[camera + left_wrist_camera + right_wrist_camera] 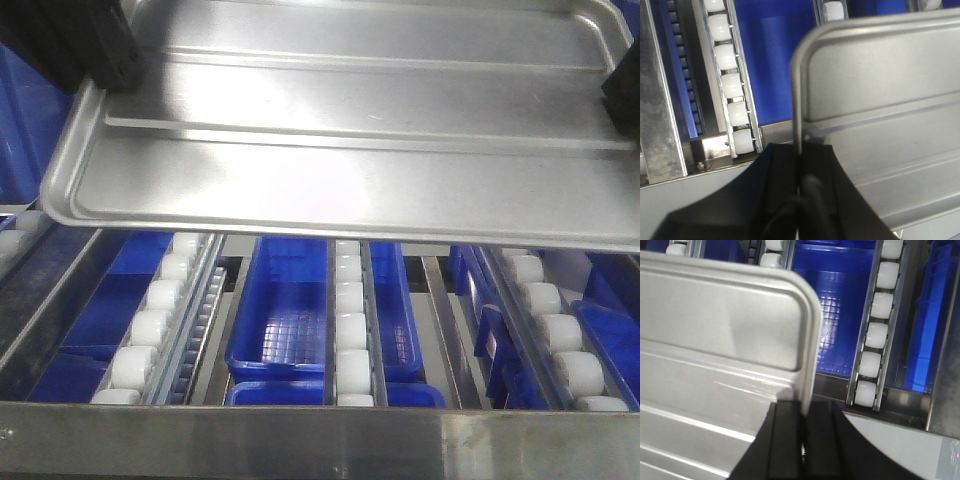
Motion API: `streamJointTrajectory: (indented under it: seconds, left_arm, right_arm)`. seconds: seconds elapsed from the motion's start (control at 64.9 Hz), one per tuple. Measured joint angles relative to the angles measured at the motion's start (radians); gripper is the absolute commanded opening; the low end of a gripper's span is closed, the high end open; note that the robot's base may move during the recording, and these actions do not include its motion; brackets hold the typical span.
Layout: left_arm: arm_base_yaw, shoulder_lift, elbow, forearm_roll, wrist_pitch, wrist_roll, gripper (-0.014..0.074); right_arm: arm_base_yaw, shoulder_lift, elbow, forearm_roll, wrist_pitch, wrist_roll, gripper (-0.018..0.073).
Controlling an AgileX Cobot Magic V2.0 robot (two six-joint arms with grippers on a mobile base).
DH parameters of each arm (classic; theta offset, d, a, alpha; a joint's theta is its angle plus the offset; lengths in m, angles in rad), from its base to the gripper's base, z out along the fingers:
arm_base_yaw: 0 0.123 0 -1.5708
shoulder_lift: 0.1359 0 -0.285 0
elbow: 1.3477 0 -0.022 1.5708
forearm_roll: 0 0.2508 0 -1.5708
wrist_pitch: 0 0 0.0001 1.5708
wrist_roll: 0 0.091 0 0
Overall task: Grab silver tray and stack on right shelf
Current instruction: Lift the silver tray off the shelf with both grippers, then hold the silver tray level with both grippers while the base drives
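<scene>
1. L hand [800, 167] is clamped on the silver tray [880, 100]. Its black fingers [777, 195] sit either side of the rolled rim at a short edge, next to a rounded corner.
2. R hand [805, 420] grips the opposite short edge the same way, w/ the rim pinched btwn its fingers [785, 440].
3. Tray hangs in the air btwn both hands. Two long ridges show across its base in the front view.
4. Tray is above the right shelf [320, 440] and not touching it. The brushed-steel front bar runs across the bottom of the front view.
5. White rollers [350, 330] sit in rails running back from the bar, under the tray.
6. Blue bins [290, 310] lie below the rails, seen thru the gaps.
</scene>
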State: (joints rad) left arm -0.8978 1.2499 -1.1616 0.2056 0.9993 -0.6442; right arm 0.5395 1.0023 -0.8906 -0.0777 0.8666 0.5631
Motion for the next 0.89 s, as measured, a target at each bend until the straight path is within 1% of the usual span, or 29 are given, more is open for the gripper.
streamJointTrajectory:
  seconds: [0.894]
  left_arm:
    - [0.000, 0.000, 0.000, 0.000, 0.002, 0.000, -0.0092]
  right_arm:
    - [0.000, 0.000, 0.000, 0.002, 0.000, 0.000, 0.0057]
